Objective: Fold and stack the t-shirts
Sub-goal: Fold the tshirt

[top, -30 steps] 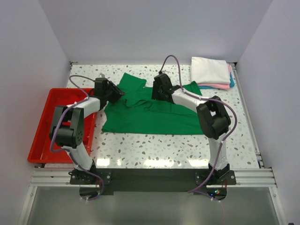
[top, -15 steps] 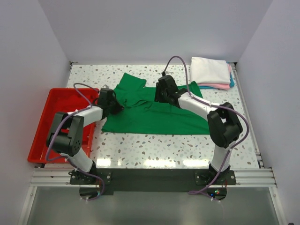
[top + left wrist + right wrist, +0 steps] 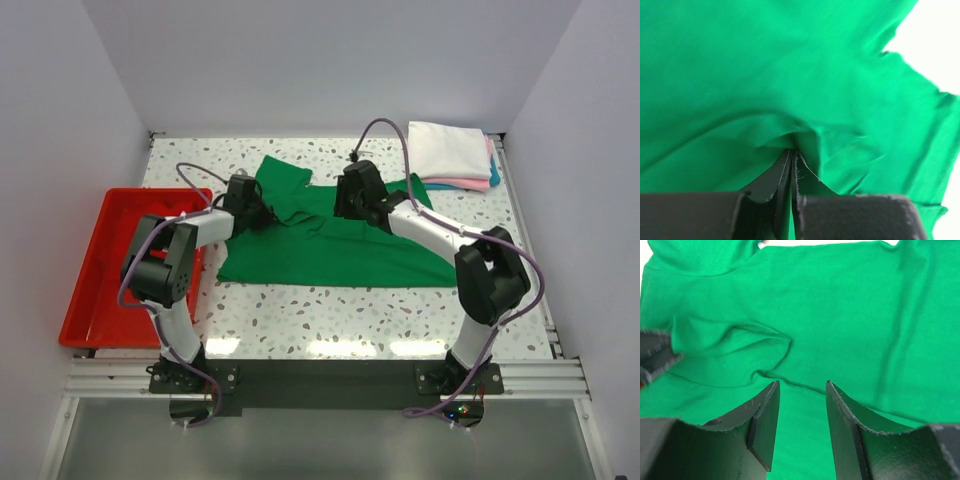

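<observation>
Left wrist view showed my left pincer (image 3: 791,154) clamped on the green t-shirt (image 3: 765,70), which lay spread mid-frame from above; my right pincer (image 3: 802,386) hung apart over it. Folding step, I judged; next the right must grip too.

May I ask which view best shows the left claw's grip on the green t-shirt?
Left wrist: the left claw is shut on a fold of the green t-shirt. Top view hides its tips; right wrist barely catches it.

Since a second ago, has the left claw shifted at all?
Yes. The left claw has shifted right, away from the red tray, onto the green t-shirt, which it now pinches.
</observation>
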You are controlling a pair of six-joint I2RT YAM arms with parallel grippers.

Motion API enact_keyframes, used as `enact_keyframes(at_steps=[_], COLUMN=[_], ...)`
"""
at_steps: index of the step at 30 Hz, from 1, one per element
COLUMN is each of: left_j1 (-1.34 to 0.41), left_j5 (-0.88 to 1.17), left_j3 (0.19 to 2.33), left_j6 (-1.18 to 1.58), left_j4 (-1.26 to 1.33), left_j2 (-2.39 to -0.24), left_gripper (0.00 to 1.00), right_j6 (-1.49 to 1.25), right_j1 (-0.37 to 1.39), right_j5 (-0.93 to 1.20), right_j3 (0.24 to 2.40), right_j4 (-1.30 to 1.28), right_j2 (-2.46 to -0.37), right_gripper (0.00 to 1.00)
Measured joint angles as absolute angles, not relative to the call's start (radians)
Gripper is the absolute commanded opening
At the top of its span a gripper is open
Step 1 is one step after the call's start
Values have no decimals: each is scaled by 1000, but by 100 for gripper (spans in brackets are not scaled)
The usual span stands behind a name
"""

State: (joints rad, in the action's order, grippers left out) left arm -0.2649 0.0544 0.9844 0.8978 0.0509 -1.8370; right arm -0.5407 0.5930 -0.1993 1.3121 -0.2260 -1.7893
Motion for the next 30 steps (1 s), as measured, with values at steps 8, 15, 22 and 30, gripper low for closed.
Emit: enact_keyframes(at_steps=[8,15,22,30], left_j1=[-264,-245,-273,-442], left_j5=[74,93,-74,-331], left_j3=[1171,1215,994,663], left_j6=[897,873,853,933], left_j4=[66,56,-125,-301], left_j2=[-1948,-1964,-1536,-1060], left_gripper=[18,50,62,54], right_j6=[-517,-506,-541,-599], right_j1=[593,562,423,322], right_j5=[-222,-231,-234,-234], right_j3=[1300,1261,1099,782], right_j4=[-240,-295,-406,-516], right_j2=[-1745,-1680,-1539,-1221], right_gripper=[45,50,74,78])
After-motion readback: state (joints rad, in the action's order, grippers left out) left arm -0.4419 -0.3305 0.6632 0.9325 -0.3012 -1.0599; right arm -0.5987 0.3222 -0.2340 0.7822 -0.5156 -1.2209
